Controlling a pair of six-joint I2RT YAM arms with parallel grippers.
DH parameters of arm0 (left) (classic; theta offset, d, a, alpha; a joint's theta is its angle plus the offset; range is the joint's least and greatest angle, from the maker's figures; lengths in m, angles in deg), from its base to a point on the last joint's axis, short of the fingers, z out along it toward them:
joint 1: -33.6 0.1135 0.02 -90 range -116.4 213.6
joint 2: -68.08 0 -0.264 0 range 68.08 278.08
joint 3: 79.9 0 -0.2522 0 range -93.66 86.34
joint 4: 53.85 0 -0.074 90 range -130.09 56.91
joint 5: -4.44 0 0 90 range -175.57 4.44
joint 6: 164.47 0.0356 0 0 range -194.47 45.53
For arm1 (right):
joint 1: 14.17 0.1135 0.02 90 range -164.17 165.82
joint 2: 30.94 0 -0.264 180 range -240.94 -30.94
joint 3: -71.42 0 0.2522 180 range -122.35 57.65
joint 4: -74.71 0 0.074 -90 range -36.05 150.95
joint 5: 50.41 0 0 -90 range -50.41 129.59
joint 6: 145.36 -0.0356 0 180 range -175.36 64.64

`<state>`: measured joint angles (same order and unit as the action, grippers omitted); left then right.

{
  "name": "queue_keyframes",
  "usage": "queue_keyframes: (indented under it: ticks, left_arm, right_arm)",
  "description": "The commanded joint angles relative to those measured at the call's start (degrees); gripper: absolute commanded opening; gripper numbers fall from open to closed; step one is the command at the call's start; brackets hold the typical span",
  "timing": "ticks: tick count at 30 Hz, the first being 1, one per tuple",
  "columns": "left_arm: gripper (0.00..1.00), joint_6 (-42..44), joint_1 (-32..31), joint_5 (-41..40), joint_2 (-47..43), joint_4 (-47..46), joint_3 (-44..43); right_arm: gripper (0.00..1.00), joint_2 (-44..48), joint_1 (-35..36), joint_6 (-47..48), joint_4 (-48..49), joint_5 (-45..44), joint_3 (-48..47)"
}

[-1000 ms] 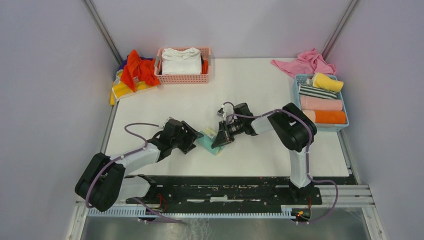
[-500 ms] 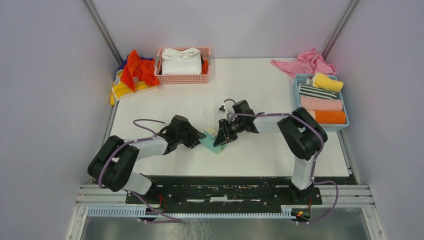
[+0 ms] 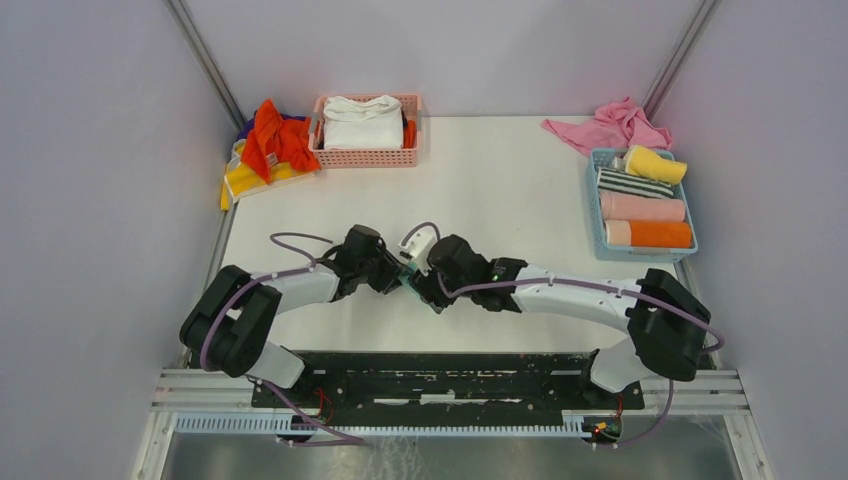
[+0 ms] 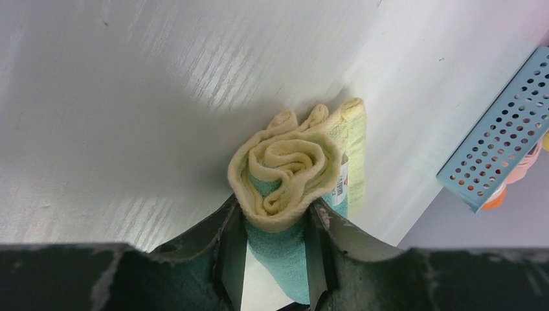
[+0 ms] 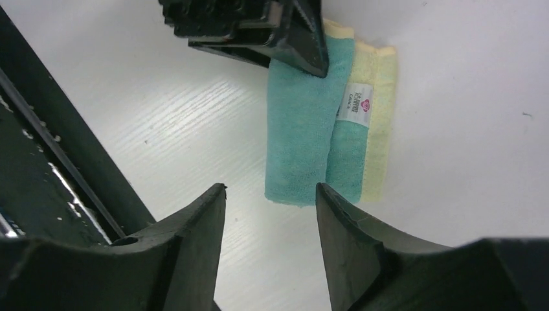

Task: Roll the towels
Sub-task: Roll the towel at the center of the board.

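Note:
A pale yellow and teal towel (image 4: 288, 165) lies partly rolled on the white table (image 4: 129, 97). My left gripper (image 4: 277, 206) is shut on the rolled end, one finger on each side of the spiral. In the right wrist view the towel (image 5: 304, 136) lies as a short roll with a flat flap and label beside it, and the left gripper's fingers (image 5: 285, 32) clamp its far end. My right gripper (image 5: 270, 189) is open and empty just short of the towel's near end. In the top view both grippers, left (image 3: 393, 278) and right (image 3: 425, 290), meet at the towel (image 3: 409, 284), mostly hidden.
A blue basket (image 3: 598, 215) at the right edge holds rolled yellow, striped, pink and orange towels. A loose pink cloth (image 3: 610, 125) lies behind it. A pink basket (image 3: 365, 156) holds white towels at the back. Orange-red (image 3: 275, 135) and yellow (image 3: 245, 180) towels are piled at back left.
The right gripper has risen, opened and turned, staying over much the same spot. The left gripper has closed in on the towel's left end.

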<state>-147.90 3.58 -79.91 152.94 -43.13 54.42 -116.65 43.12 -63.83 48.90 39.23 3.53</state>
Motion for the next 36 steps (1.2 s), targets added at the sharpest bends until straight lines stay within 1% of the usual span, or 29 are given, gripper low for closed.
queue_keyframes:
  ticks: [1, 5, 8, 12, 15, 17, 18, 20, 22, 24, 26, 29, 32, 36]
  left_arm:
    - [0.41, 4.8, -0.2, -2.4, 2.0, 9.0, 0.4]
    - [0.42, 4.8, -0.2, -2.3, 1.8, 9.7, 0.3]
    - [0.43, 5.0, -0.2, -2.1, 2.0, 10.0, 0.0]
    - [0.44, 5.3, -0.2, -1.9, 2.0, 10.4, 0.1]
    - [0.44, 5.6, -0.3, -2.0, 2.0, 10.6, 0.3]
    - [0.44, 5.7, -0.2, -1.9, 2.2, 10.5, 0.6]
    - [0.45, 5.7, -0.2, -1.9, 2.2, 10.5, 0.8]
    - [0.45, 5.8, -0.2, -1.8, 1.8, 10.6, 1.1]
    - [0.48, 6.0, -0.3, -2.3, 0.6, 10.9, 1.6]
    - [0.52, 5.6, -0.1, -3.8, -2.0, 12.0, 1.9]
    - [0.58, 5.5, 0.0, -5.4, -5.0, 13.3, 2.0]
    - [0.66, 5.4, 0.3, -7.9, -10.4, 15.6, 1.9]
    - [0.7, 5.3, 0.5, -9.8, -16.0, 17.6, 2.1]
    - [0.72, 4.8, 0.4, -10.7, -21.5, 17.4, 4.2]
  right_arm:
    - [0.61, -1.1, 6.2, 10.7, 1.3, -16.4, -0.3]
    - [0.61, -6.1, 10.9, 14.2, 2.6, -21.5, -1.7]
    - [0.6, -10.6, 13.1, 16.1, 2.9, -25.8, -2.7]
    - [0.59, -16.3, 14.1, 15.9, 1.6, -30.8, -4.1]
    - [0.57, -18.3, 14.1, 15.9, 1.0, -32.4, -3.9]
    - [0.54, -19.2, 14.1, 16.0, 0.5, -32.5, -3.7]
    - [0.5, -19.8, 14.0, 16.1, 0.3, -32.1, -3.7]
    - [0.39, -20.8, 13.8, 16.0, -0.8, -30.7, -4.2]
    - [0.26, -21.4, 13.3, 15.3, -3.0, -27.8, -5.0]
    - [0.13, -20.2, 12.5, 14.4, -4.4, -22.5, -5.3]
    - [0.09, -17.8, 10.5, 12.6, -4.8, -14.7, -5.0]
    - [0.06, -15.1, 6.4, 9.4, -4.6, -0.2, -4.1]
    - [0.05, -15.0, 1.9, 6.1, -4.0, 10.4, -3.7]
    - [0.04, -17.3, -4.2, 1.3, -2.1, 23.3, -3.4]
